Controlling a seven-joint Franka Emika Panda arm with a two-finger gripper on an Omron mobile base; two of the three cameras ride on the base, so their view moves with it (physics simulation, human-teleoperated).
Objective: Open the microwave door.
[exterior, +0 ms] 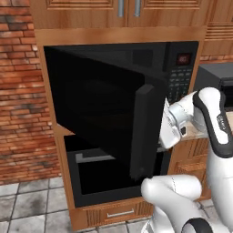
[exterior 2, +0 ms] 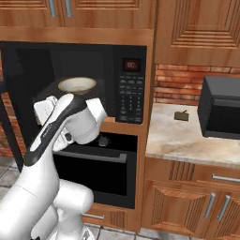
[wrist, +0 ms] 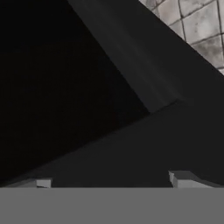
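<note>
Microwave door part-open, arm working behind its handle edge.

Nearest, the white arm [exterior: 211, 123] reaches in from 4 o'clock; its jaws [wrist: 111, 181] show two grey tips spread apart with nothing between them, facing a dark panel. Beyond, the microwave door [exterior: 98, 113] stands swung outward, handle [exterior: 142, 132] at centre, hinged at 9 o'clock. Farther back, the microwave [exterior 2: 79, 79] cavity holds a bowl [exterior 2: 77, 85], keypad [exterior 2: 130, 98] at 1 o'clock. To finish well, I'd keep pushing along the door's arc, steady, away from the hinge.
</note>
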